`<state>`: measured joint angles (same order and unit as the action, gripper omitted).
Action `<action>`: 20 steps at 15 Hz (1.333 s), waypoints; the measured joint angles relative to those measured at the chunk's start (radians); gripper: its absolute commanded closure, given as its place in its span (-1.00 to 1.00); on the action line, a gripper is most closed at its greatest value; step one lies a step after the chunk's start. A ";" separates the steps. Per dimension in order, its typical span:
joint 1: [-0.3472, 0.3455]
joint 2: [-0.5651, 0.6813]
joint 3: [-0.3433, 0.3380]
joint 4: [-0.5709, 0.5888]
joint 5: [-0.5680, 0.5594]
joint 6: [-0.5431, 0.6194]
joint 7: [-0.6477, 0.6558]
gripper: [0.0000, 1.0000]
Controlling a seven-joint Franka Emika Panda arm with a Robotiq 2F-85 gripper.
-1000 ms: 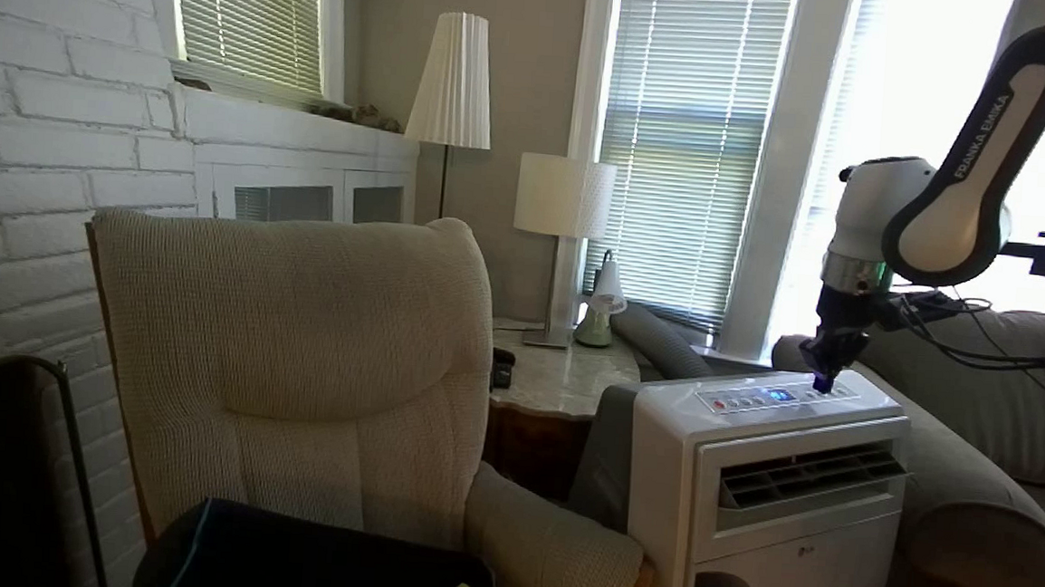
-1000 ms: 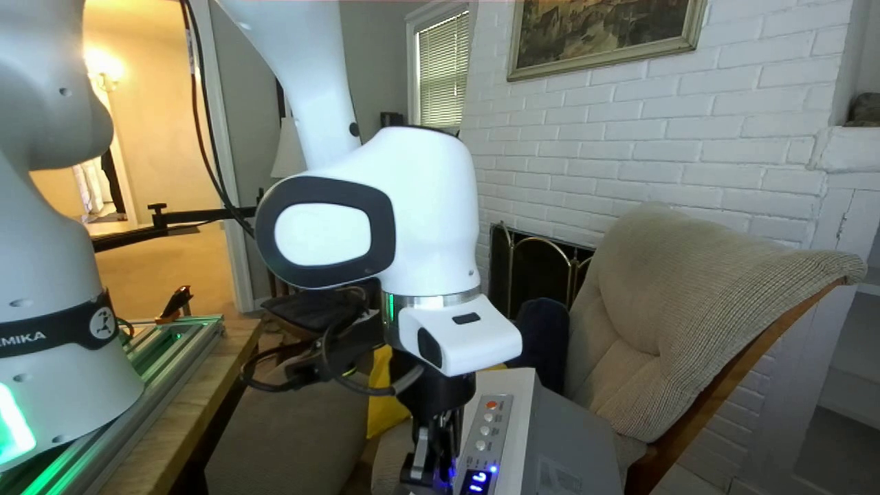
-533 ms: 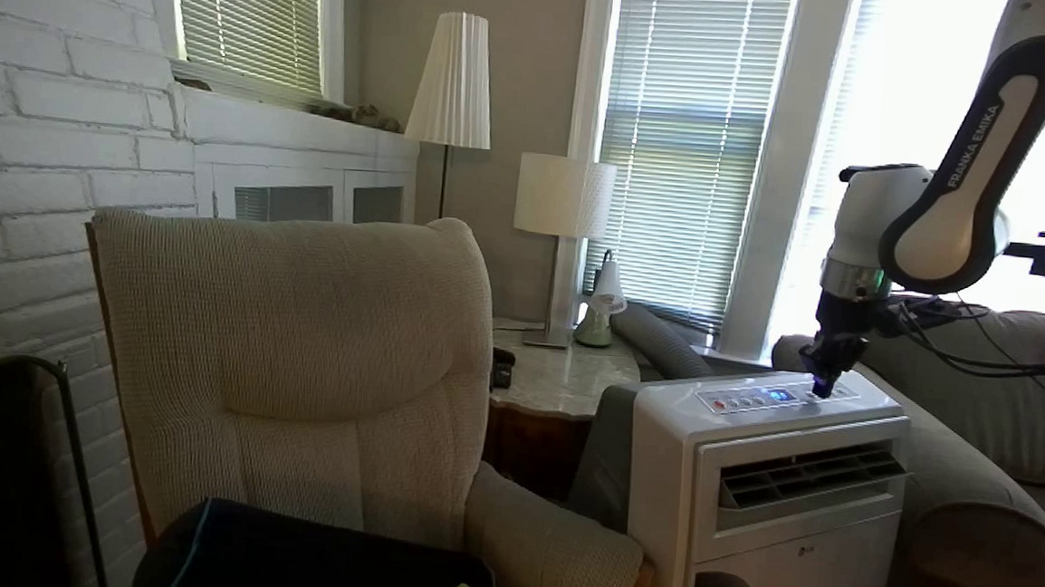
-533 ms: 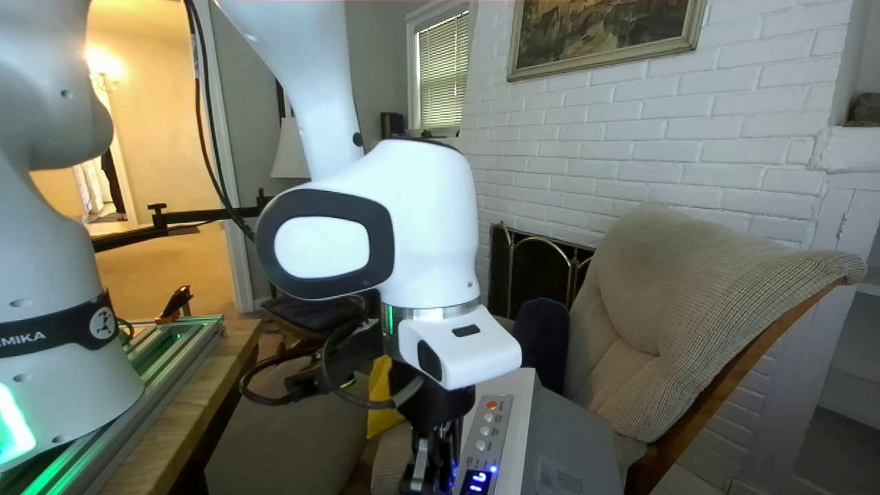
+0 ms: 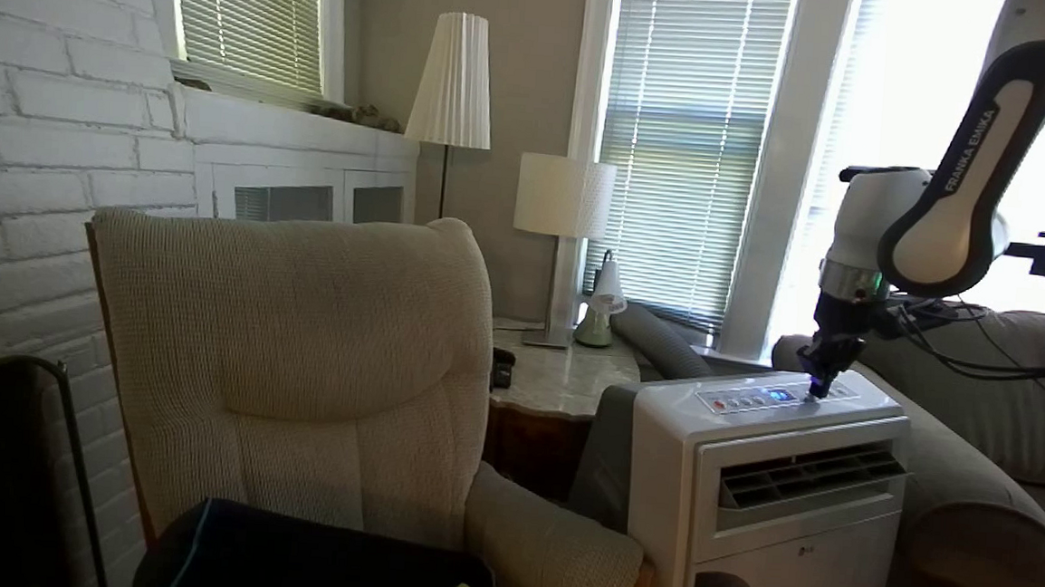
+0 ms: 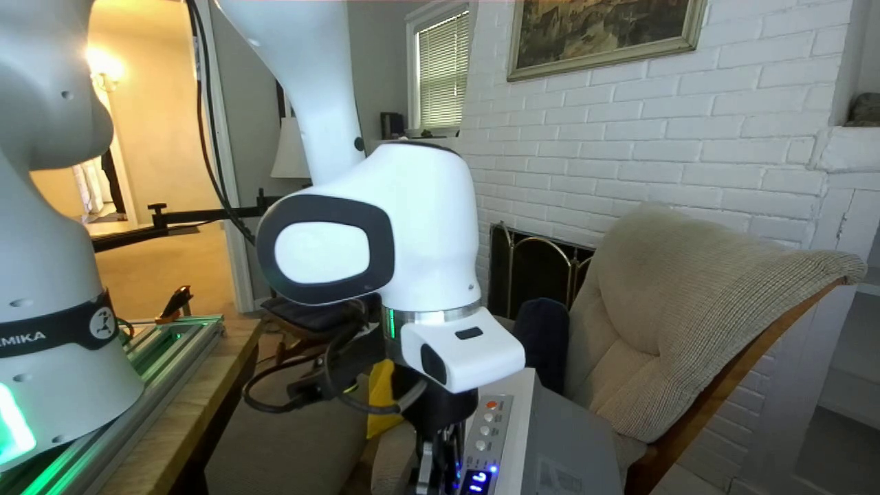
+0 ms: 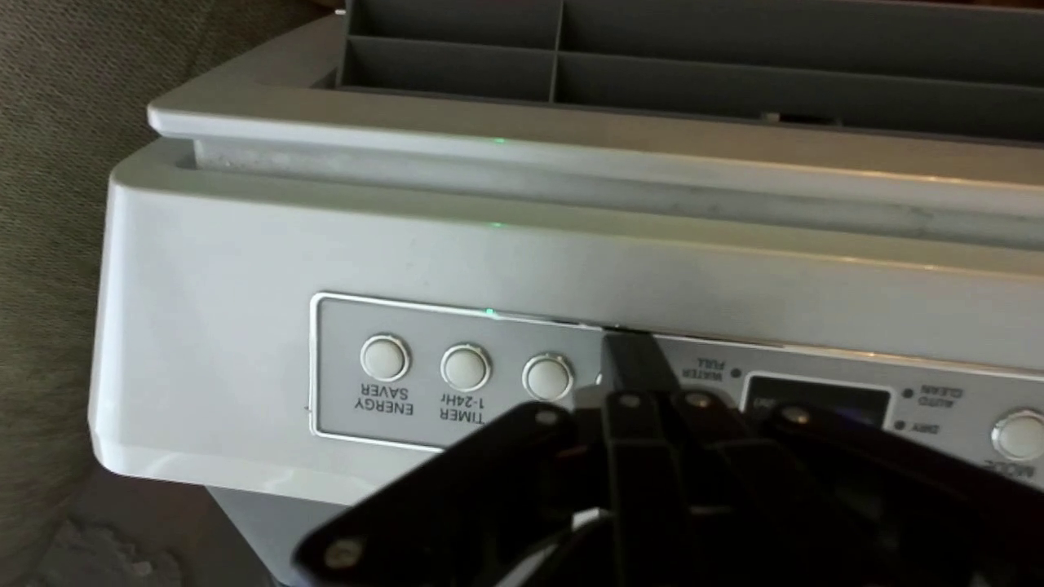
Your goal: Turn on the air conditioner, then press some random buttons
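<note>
The white air conditioner (image 5: pixel 772 517) stands upright in both exterior views; its grey side (image 6: pixel 570 440) shows too. Its display is lit blue in both exterior views (image 5: pixel 781 396) (image 6: pixel 476 482). In the wrist view its control panel (image 7: pixel 351 399) appears upside down, with round white buttons (image 7: pixel 466 368) marked ENERGY SAVER and TIMER, an unlabelled one (image 7: pixel 548 377), and a MODE button (image 7: pixel 1021 434). My gripper (image 7: pixel 634 346) is shut and empty, its tips at the panel between the third button and the display. The tips hide another button's edge; contact cannot be told. The gripper (image 5: pixel 816 390) points downward.
A beige armchair (image 5: pixel 302 343) stands beside the unit, and a grey sofa (image 5: pixel 964 484) on its other side. A table with lamps (image 5: pixel 553 386) and a grey hose (image 5: pixel 665 343) are behind. The slatted vent (image 7: pixel 693 73) lies along the unit's front.
The arm has barely moved, keeping the shut fingertips at the control panel. The air conditioner has not moved and its display stays lit.
</note>
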<state>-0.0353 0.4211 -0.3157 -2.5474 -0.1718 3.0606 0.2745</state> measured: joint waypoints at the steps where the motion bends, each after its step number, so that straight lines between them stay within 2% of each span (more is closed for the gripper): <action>1: 0.000 0.000 0.000 0.000 0.002 0.000 -0.005 1.00; 13: 0.002 0.009 0.000 0.002 0.016 0.001 -0.051 1.00; 20: 0.056 -0.004 -0.028 0.001 0.016 0.001 -0.052 1.00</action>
<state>0.0209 0.4176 -0.3436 -2.5461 -0.1554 3.0613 0.2228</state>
